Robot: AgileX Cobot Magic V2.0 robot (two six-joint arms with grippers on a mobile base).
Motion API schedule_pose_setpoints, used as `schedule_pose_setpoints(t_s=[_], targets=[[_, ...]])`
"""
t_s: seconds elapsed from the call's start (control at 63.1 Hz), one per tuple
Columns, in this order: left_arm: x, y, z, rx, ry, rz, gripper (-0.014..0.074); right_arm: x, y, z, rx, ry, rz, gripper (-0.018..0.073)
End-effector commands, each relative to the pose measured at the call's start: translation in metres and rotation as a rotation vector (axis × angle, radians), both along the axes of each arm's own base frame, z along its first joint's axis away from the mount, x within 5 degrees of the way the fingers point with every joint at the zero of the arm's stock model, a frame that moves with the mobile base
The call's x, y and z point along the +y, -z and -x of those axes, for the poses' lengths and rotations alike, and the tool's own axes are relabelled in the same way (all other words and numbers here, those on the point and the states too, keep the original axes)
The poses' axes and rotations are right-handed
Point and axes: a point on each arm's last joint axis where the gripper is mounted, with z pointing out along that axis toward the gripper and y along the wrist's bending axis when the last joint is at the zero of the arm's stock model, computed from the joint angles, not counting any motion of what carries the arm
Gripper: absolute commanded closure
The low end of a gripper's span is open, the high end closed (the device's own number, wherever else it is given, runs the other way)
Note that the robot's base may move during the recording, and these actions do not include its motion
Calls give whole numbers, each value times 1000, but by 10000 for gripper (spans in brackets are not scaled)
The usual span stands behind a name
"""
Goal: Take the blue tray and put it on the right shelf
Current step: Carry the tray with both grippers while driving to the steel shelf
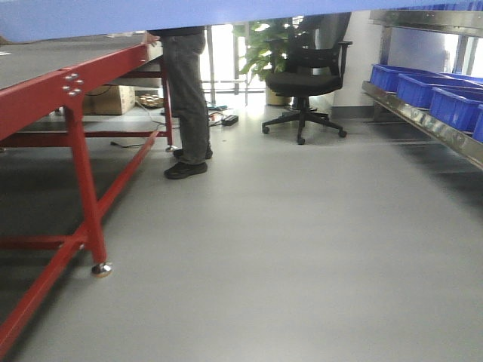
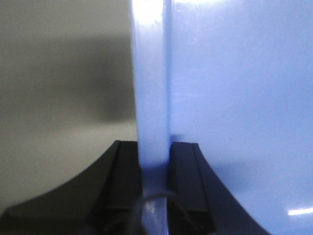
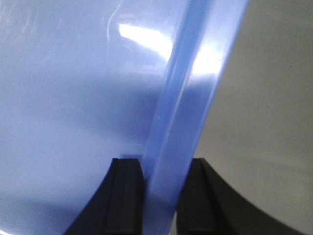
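Note:
The blue tray (image 1: 189, 13) hangs as a light-blue band across the top of the front view, held up off the floor. In the left wrist view my left gripper (image 2: 154, 164) is shut on the blue tray's rolled rim (image 2: 150, 88), with the tray's glossy floor (image 2: 244, 98) to the right. My right gripper (image 3: 164, 178) is shut on the opposite rim (image 3: 195, 88), with the tray's floor (image 3: 73, 98) to the left. The right shelf (image 1: 423, 121), shiny steel with a broad lip, runs along the right edge of the front view. Neither gripper shows in the front view.
A red-framed table (image 1: 75, 83) with a dark mat stands at left. A person (image 1: 186, 90) in grey trousers stands by its far end. A black office chair (image 1: 306, 83) is behind, and several deep blue bins (image 1: 434, 94) sit on the right shelf. Grey floor (image 1: 287, 249) lies between.

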Motion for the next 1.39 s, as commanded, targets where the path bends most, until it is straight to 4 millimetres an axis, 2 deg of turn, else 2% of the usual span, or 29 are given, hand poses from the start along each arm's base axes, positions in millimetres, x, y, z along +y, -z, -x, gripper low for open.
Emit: schedule_pose_setpoints(t_s=[0.0,1.378], targets=[[-3,-16,19,19,61,46,645,-1,-13,9,-37,-39,-19,502],[-6,-17,20,33,71,79,645,-1,-13,9,-38,-39,-19,502]])
